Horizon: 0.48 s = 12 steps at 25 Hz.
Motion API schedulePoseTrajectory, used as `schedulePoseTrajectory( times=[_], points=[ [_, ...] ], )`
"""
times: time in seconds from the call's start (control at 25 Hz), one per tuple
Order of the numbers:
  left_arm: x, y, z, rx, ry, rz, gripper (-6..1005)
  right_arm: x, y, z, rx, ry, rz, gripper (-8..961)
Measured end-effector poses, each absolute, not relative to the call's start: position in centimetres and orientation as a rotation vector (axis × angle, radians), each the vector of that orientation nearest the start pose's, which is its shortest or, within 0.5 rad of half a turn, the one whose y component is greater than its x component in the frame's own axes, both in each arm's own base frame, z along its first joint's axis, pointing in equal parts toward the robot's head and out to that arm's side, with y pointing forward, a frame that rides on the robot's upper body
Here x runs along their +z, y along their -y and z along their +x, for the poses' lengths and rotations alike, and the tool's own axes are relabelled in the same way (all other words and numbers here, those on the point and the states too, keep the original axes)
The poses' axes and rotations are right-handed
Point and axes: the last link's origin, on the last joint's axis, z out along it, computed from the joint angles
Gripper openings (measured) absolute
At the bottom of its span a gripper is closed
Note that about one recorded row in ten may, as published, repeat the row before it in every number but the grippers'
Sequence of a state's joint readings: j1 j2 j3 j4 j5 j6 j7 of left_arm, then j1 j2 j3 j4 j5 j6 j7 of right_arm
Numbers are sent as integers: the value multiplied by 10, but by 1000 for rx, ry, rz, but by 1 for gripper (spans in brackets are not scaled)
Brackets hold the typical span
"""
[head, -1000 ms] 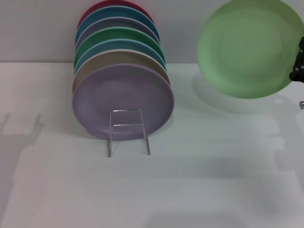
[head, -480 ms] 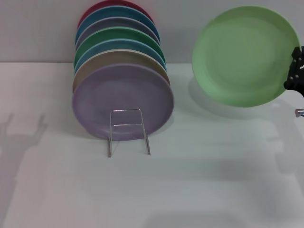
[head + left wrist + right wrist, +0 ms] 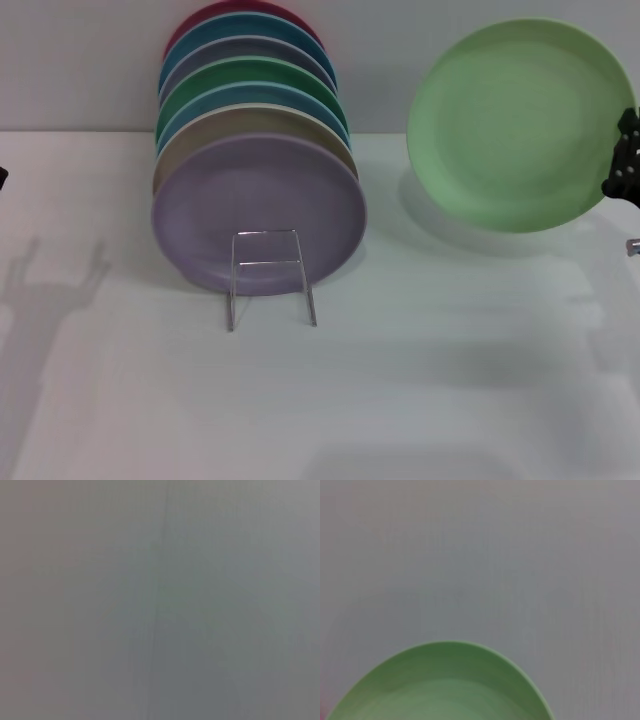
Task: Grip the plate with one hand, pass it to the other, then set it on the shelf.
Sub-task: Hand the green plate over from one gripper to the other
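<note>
The pale mint-green plate (image 3: 515, 125) hangs in the air at the right, tilted up on edge with its face toward me, above the white table. My right gripper (image 3: 625, 160) is shut on its right rim; only its black fingers show at the view's right edge. The plate's upper rim also shows in the right wrist view (image 3: 440, 685). The silver wire shelf (image 3: 268, 275) stands left of centre with several plates stacked upright in it, a lilac plate (image 3: 258, 215) at the front. Only a dark tip of my left gripper (image 3: 2, 178) shows at the far left edge.
The rack's plates include an emerald-green one (image 3: 250, 80) and a beige one (image 3: 200, 135). A grey wall (image 3: 80, 60) stands behind the white table (image 3: 420, 350). The left arm's shadow (image 3: 50, 280) lies on the table at the left.
The plate has come down and a little to the left in my right gripper. The left gripper's tip has appeared at the left edge, and its shadow has moved right.
</note>
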<state>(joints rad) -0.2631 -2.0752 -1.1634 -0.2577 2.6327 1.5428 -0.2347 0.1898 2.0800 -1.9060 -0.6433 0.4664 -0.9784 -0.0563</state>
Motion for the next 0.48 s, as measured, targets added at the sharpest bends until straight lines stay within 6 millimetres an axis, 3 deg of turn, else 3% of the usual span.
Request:
schedulePoseTrajectory(
  times=[0.48],
  points=[
    [21,-275,-308,-1039,313,-1462,860,8,-302,316,829,-471,-1467,24]
  ],
)
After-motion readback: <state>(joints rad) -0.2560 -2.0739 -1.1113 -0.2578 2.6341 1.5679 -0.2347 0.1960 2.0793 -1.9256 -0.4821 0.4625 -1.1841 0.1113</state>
